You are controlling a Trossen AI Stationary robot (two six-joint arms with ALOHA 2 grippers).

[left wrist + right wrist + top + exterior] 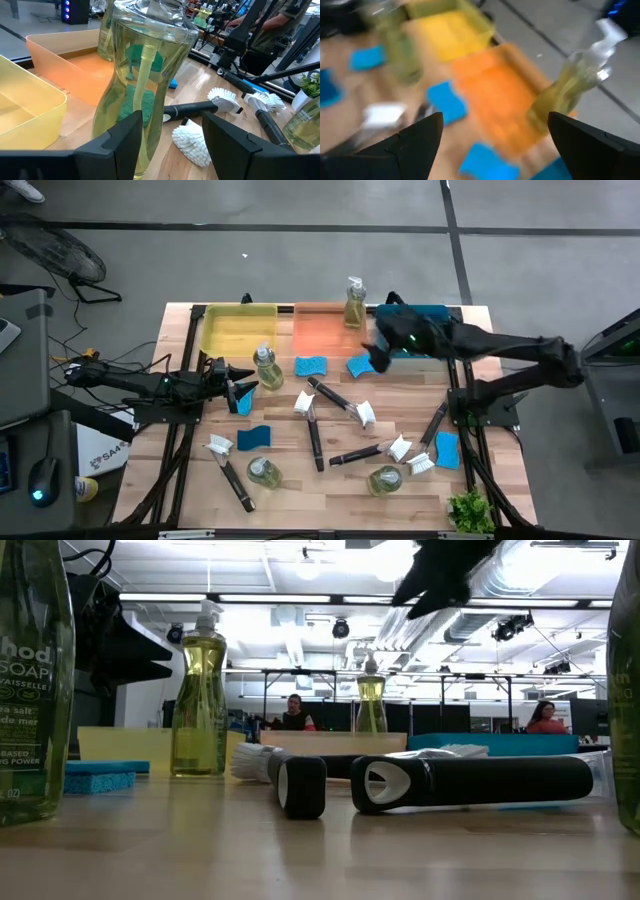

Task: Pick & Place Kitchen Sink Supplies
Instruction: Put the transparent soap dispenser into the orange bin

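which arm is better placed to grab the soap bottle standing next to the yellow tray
Left. The left claw is open right beside that soap bottle, which fills its wrist view between the fingers. The right claw is open near the orange tray, farther away.

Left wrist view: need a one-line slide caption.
Left gripper open in front of a clear soap bottle, orange tray behind, dish brushes lying on the table.

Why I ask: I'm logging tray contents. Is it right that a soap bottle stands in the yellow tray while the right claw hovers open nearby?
Not quite: the soap bottle stands in the orange tray, not the yellow tray, as the high view shows. The right claw does hover open nearby.
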